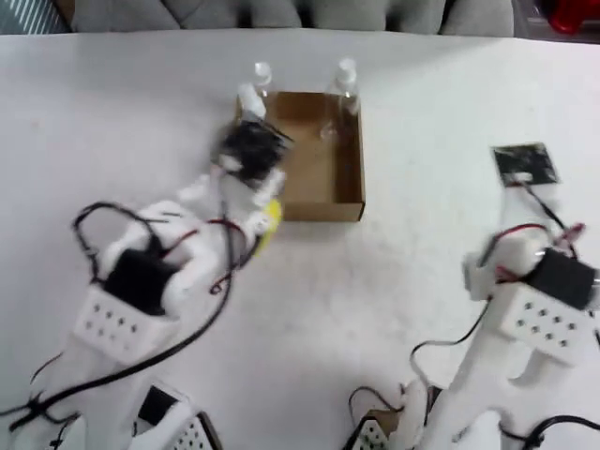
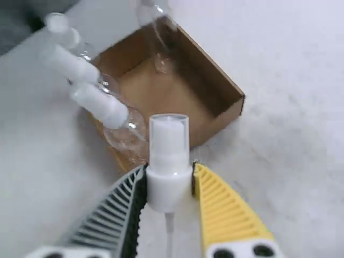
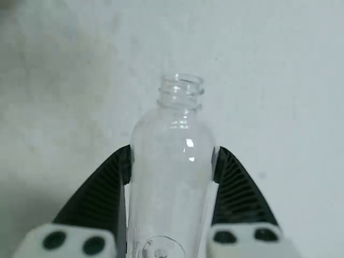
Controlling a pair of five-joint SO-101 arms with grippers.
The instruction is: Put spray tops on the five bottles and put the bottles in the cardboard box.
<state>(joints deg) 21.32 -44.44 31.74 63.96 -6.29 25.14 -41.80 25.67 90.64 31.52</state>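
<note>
White table (image 1: 422, 281) under you: your left gripper (image 2: 169, 173) pinches a spray top (image 2: 169, 142) between its fingers; your right gripper (image 3: 173, 156) clasps an uncapped bottle (image 3: 171, 126).

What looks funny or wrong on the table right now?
Nothing is spilled or broken. One clear plastic bottle, held in the right gripper, has a bare open neck; a white spray top sits in the left gripper, over by the brown cardboard box.

White arms (image 1: 178, 253), blk motors (image 1: 141, 277), red/blk cables (image 1: 221, 281); L fingers (image 2: 226, 209) grey+yellow ribbed, R fingers (image 3: 102, 193) blk.
</note>
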